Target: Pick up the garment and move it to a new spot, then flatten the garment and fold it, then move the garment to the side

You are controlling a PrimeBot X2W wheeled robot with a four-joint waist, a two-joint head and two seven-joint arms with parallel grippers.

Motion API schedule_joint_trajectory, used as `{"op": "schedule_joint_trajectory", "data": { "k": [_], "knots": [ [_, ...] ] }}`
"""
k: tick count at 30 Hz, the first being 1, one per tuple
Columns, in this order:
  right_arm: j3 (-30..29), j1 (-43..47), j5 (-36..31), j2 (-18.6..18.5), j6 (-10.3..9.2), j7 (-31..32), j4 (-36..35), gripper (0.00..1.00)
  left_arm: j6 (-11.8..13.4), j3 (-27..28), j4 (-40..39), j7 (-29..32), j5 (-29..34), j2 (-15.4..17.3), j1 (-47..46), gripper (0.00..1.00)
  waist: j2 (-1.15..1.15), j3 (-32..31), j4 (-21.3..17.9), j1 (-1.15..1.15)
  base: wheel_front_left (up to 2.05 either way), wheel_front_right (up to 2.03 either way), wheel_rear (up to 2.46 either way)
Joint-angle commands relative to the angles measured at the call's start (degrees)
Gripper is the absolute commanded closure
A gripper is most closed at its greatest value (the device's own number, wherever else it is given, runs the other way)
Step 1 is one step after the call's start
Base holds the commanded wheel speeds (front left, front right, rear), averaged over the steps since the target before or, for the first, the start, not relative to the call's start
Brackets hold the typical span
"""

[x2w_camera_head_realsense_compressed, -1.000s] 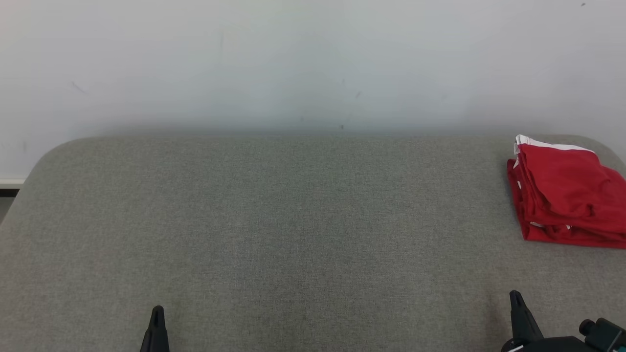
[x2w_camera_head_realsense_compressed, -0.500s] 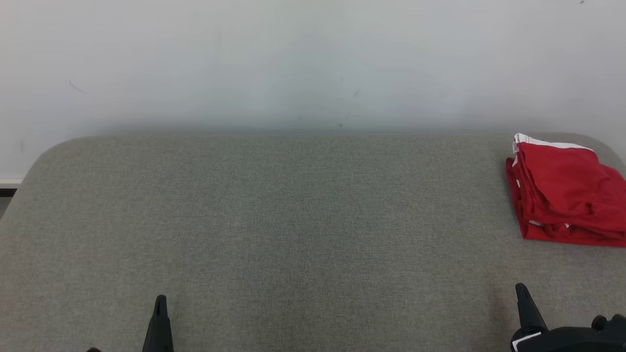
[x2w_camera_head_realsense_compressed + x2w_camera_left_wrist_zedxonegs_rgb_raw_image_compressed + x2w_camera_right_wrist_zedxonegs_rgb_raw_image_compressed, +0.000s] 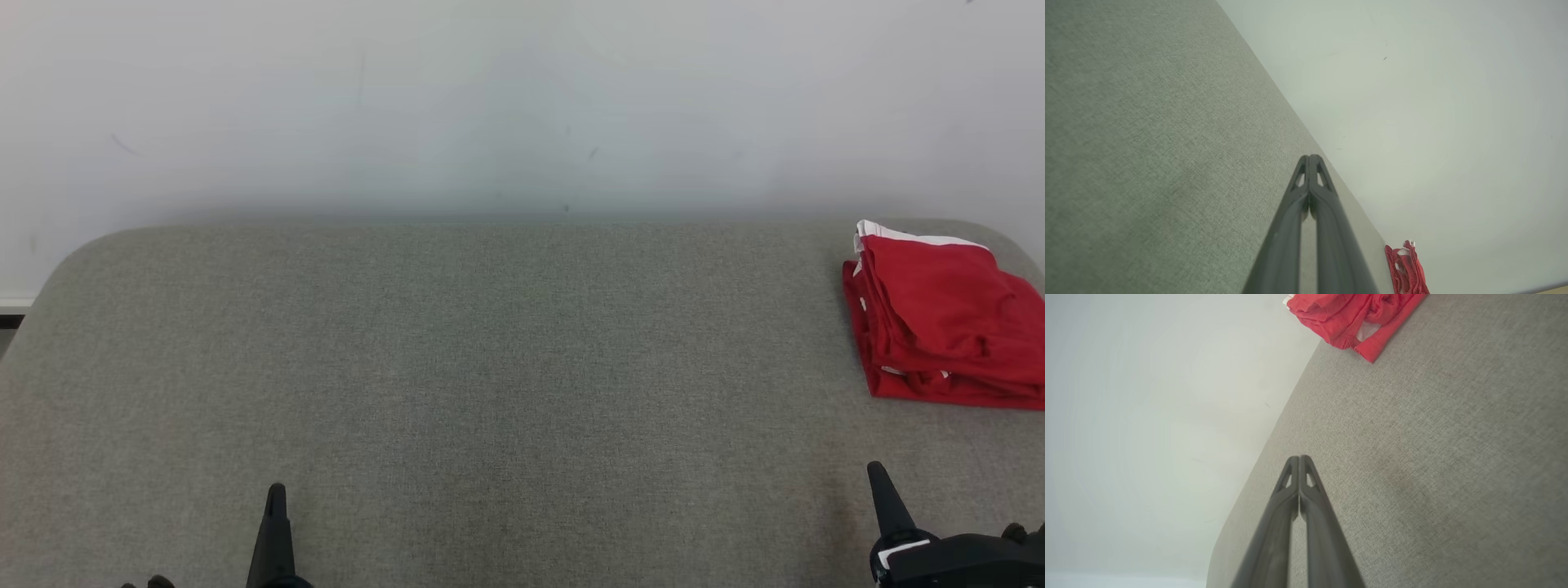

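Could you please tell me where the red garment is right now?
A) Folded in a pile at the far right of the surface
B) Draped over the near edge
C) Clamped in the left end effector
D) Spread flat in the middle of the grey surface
A: the red garment lies folded in a pile at the far right of the grey surface, apart from the shut right end effector.

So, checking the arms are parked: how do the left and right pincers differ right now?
The left pincer sits far from the folded red garment; the right pincer sits close to it. The right pincer's tip leans left in the head view; the left pincer's stands straight. Both are shut and empty.
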Motion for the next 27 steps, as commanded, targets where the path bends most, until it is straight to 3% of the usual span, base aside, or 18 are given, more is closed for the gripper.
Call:
{"op": "schedule_joint_trajectory", "data": {
  "k": [1,27],
  "knots": [
    [-0.5,-1.4,1.7,-0.1,-0.06,0.6,-0.4,1.0,0.1,-0.2,-0.3,0.3,-1.9,0.2,-1.5,1.0,0.0,0.0,0.0,0.0,0.0,0.0,0.0],
    [-3.6,-3.7,15.3,0.0,-0.08,6.3,0.2,1.0,0.1,-2.0,0.1,1.6,-16.2,0.3,-3.6,1.0,0.0,0.4,-0.4,0.0,0.0,0.0,0.0]
  ]
}}
